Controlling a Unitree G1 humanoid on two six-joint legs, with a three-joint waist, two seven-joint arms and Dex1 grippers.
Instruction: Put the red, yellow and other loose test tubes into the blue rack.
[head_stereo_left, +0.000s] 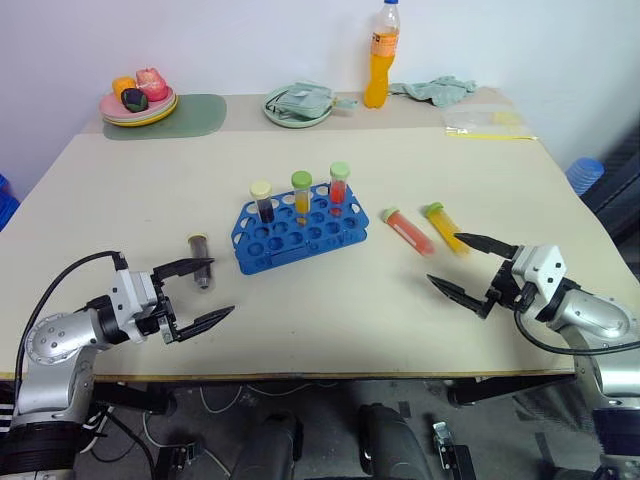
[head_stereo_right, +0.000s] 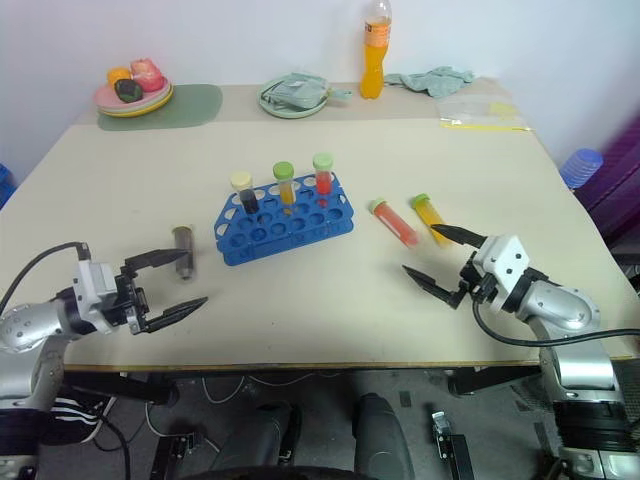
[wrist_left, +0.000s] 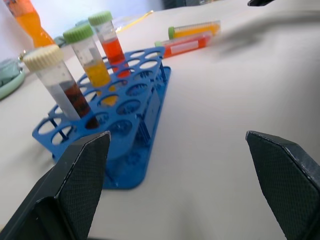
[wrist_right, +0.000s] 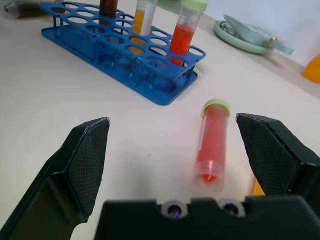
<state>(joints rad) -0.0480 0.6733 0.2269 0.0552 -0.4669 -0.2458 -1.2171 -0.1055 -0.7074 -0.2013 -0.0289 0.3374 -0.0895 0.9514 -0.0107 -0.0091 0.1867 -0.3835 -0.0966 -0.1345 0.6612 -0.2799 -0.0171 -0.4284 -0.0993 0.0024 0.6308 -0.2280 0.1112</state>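
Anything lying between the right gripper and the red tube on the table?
No. In the right wrist view, bare tabletop separates the open right gripper from the red tube.

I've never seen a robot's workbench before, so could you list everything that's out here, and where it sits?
Blue rack: one, table middle.
Tubes standing in the rack: three, dark, yellow and red fills.
Red tube: one, lying right of the rack.
Yellow tube: one, lying beside the red tube.
Dark tube: one, lying left of the rack.
Orange drink bottle: one, far edge.
Plates: several, far left a pink and yellow stack with toy food, far middle green with cloth.
Green mat: one, under the pink plate.
Left pincer: open, near the dark tube.
Right pincer: open, near the yellow tube.
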